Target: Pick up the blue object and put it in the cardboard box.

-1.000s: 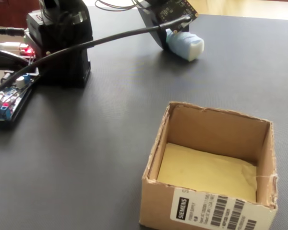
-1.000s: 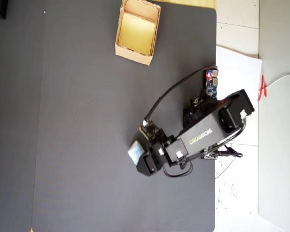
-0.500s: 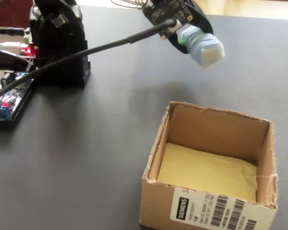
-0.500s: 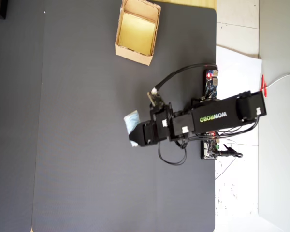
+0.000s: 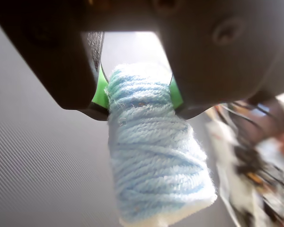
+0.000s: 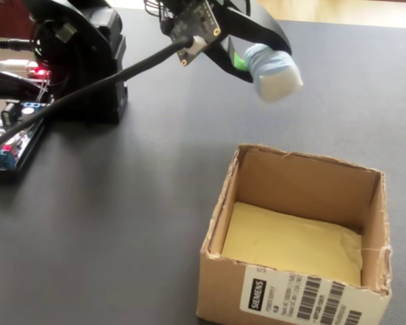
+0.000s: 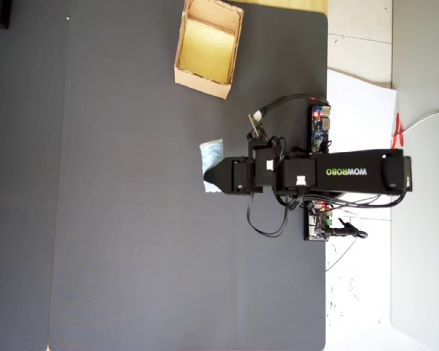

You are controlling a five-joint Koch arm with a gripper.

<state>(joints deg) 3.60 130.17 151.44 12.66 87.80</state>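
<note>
The blue object [image 5: 154,151] is a pale blue wad of wound yarn, and my gripper [image 5: 138,92] is shut on its upper end, the green pads [image 5: 100,92] pressing both sides. In the fixed view the blue object [image 6: 274,69] hangs in the air from my gripper [image 6: 247,59], above and behind the cardboard box [image 6: 303,183]. That box is open, with a yellowish floor and nothing in it. The overhead view shows the blue object [image 7: 211,159] at my gripper [image 7: 214,175], below the cardboard box [image 7: 181,42] and a little to its right.
The arm's black base [image 6: 88,61] and circuit boards [image 6: 7,145] stand at the left of the fixed view. A dark grey mat [image 7: 117,219] covers the table. White floor and cables [image 7: 336,234] lie off the mat's right edge in the overhead view.
</note>
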